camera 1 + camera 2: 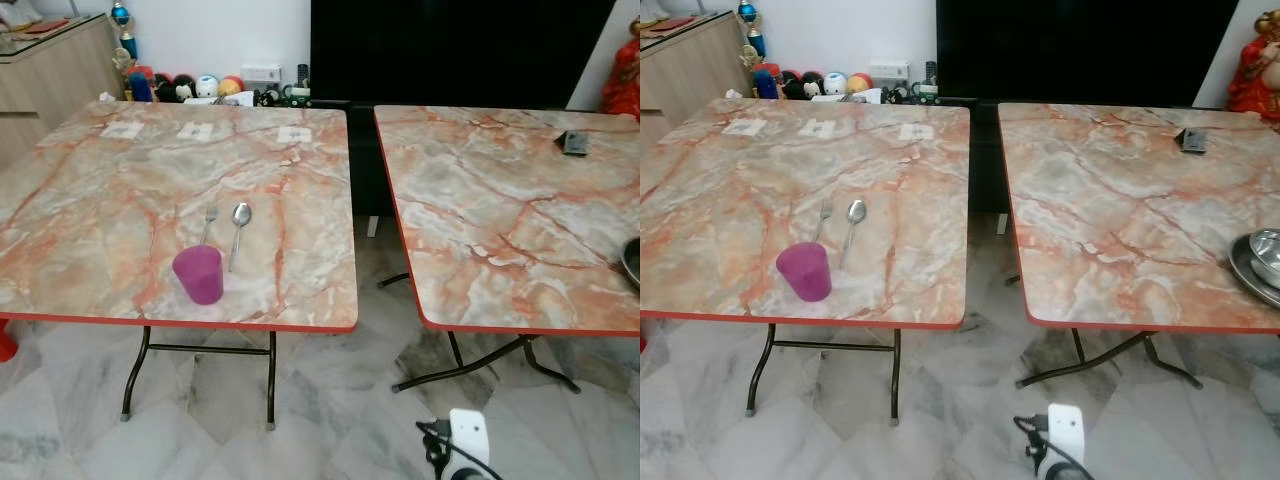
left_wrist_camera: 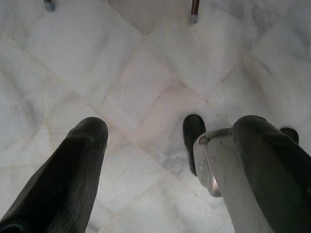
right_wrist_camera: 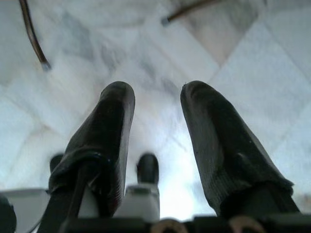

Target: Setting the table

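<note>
So the fork (image 1: 209, 222), spoon (image 1: 240, 228) and cup (image 1: 198, 273) form one place setting; probably dishes (image 1: 1258, 262) come next; both grippers (image 2: 160, 160) (image 3: 158, 121) hang apart, empty.

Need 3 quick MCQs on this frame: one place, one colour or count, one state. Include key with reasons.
1. Where is the cup?
A. left table, near its front edge
B. right table
C. floor

2. What colour is the cup?
A. green
B. purple
C. white

3. How is the left gripper?
A. shut on a spoon
B. shut on the cup
C. open, pointing at the floor

Key: 1 A, it stands on the left table just in front of the fork and spoon. 2 B, plainly purple in both eye views. 3 C, the left wrist view shows its fingers apart over bare floor tiles.
</note>
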Available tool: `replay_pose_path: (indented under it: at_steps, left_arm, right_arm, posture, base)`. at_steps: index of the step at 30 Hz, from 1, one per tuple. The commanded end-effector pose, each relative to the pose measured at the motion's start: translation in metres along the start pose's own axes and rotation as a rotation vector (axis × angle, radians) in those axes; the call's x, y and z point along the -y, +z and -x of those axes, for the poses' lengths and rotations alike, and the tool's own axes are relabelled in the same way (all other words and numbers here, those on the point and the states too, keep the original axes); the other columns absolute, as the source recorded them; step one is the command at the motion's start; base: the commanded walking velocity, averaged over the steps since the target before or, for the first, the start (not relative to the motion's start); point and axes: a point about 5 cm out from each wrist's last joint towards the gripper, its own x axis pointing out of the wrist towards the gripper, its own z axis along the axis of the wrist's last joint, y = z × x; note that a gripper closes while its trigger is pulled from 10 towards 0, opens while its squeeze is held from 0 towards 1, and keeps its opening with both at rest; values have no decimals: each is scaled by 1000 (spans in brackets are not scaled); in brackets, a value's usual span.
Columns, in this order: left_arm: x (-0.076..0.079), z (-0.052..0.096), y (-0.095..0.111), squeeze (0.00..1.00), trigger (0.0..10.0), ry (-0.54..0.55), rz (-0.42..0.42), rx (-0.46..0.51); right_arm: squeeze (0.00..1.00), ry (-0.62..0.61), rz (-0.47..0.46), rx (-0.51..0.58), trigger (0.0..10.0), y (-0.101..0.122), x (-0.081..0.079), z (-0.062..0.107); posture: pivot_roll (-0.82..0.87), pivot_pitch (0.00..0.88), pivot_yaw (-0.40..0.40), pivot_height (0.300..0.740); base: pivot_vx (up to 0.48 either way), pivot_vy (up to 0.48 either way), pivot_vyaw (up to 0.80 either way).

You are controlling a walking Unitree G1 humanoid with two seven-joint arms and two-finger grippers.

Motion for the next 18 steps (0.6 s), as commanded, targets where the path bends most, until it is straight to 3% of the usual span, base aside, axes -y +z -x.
replay_pose_path:
  at_steps: [1,9,15,18]
  left_arm:
    - [2,0,-2,0,10000,-1,-10,-9]
    - [1,-3,13,0,10000,28,-17,66]
    - [-3,-7,45,0,10000,43,-38,224]
    - [-3,-3,66,0,10000,20,-51,379]
  right_arm:
    - [0,-51,-14,-48,10000,-12,8,2]
    - [0,-87,-70,-106,10000,-31,10,6]
    - [0,-76,-17,-117,10000,-31,8,6]
    - [0,-78,-13,-105,10000,-25,6,4]
  posture:
    - [14,80,-12,740]
    - [15,87,-11,740]
    - [21,88,-12,740]
    - [21,86,-13,740]
  base:
    - [0,0,0]
    - [0,0,0]
    - [0,0,0]
    - [0,0,0]
